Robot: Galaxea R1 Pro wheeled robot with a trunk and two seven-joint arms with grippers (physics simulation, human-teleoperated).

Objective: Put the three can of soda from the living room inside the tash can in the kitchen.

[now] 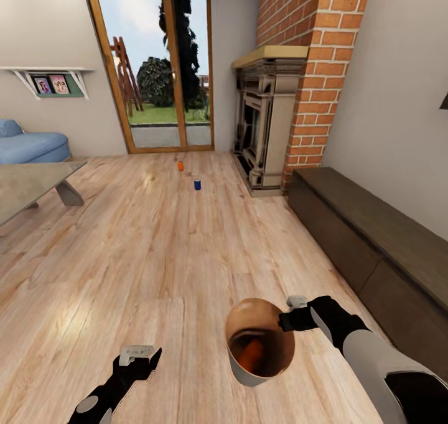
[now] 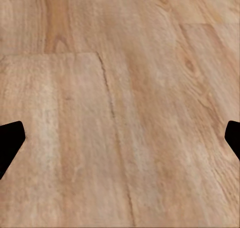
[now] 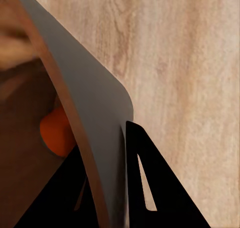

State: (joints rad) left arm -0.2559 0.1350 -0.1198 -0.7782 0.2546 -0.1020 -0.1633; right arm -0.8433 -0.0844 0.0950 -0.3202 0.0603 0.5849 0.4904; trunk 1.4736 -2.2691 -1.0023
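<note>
Right gripper clamped on the rim of the pale grey, brown-lined tapered trash can, which holds one orange soda can, left gripper spread apart over the light wood floor, where a second orange can and a dark blue can stand near the ornate fireplace.

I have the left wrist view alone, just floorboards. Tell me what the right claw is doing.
Observer: The right claw is shut on the rim of the trash can, one finger inside the wall and one outside.
Operator: Report what's in it.
Observer: One orange soda can lies inside.
Operator: Give me the others.
Observer: A second orange can and the blue can stand on the floor ahead, near the fireplace.
Operator: Left claw status.
Observer: The left claw is open and empty, above bare floor.
</note>
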